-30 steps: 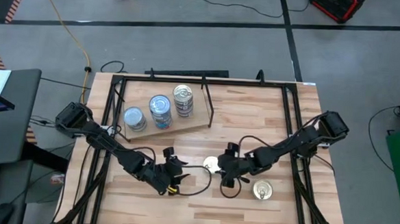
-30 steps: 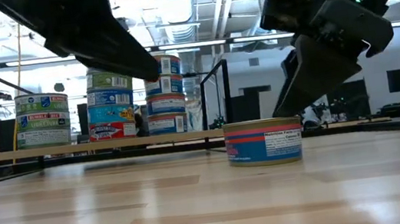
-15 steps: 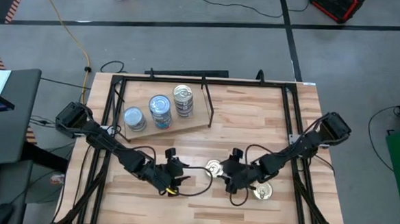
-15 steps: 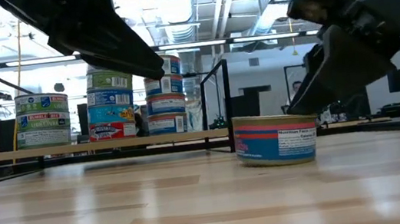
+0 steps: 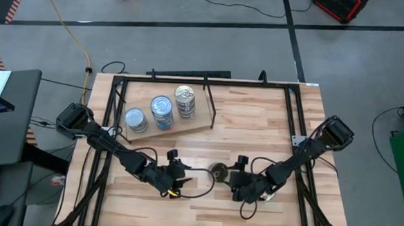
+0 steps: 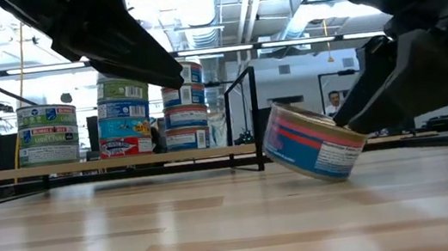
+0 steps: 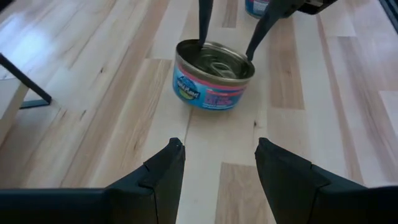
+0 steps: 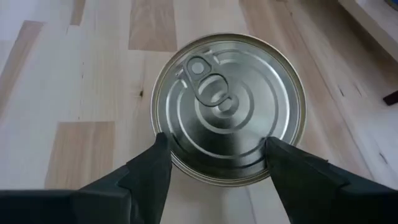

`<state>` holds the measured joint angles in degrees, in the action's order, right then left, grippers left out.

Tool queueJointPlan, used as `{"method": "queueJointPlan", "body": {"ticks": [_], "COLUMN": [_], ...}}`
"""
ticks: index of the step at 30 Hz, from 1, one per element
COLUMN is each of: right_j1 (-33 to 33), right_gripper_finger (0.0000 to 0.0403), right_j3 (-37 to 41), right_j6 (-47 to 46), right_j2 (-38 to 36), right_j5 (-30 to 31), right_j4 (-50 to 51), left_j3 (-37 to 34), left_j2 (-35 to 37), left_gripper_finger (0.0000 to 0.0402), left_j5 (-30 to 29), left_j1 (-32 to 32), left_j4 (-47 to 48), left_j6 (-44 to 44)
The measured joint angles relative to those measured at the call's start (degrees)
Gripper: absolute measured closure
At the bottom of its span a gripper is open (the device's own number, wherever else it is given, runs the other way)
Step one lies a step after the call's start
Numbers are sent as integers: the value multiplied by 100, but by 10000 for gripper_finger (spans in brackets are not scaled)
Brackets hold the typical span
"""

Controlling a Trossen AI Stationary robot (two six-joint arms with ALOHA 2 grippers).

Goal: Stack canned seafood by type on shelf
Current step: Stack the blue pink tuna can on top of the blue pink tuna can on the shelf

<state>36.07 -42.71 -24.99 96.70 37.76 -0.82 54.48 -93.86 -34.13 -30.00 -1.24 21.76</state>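
Most of the job looks done: three stacks of tins stand on the light plywood shelf board (image 5: 161, 128) at the table's far left, a short stack w/ green/white labels (image 6: 48, 133), a middle stack of mixed labels (image 6: 124, 119) and a taller stack (image 6: 185, 106) next to the thin black upright rod (image 6: 257, 117). Left to do, by my read: at least one loose tin on the butcher-block tabletop (image 5: 257, 123), maybe a 2nd tin hidden under the right arm in the high view, can't tell. The loose one is a flat round tin w/ blue-and-red label and silver pull-tab lid (image 8: 227, 109), near table centre, tilted up on one edge in the low view. Right gripper (image 8: 219, 163) straddles it, fingers apart at either side of the rim, touching or near touching, not lifted clear yet. Left gripper (image 7: 217, 167) waits just beside, facing the same tin, fingers spread and empty. In the way: black frame rails round the shelf and the left arm stretching between tin and shelf; a tilted tin could slip from the grip. A person shows far off in the room behind.
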Motion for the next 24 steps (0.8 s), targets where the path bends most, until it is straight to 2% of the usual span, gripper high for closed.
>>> {"method": "queueJointPlan", "body": {"ticks": [7, 24], "right_j1": [-13, -6], "right_gripper_finger": [117, 117], "right_j3": [41, 1], "right_j6": [-58, -263], "right_j2": [395, 337], "right_j5": [-90, -39], "right_j4": [-12, -211], "left_j3": [0, 0], "left_j2": [0, 0], "left_gripper_finger": [212, 212], "left_j5": [121, 708], "left_j1": [0, 76], "left_j4": [-258, -472], "left_j6": [-142, -87]}}
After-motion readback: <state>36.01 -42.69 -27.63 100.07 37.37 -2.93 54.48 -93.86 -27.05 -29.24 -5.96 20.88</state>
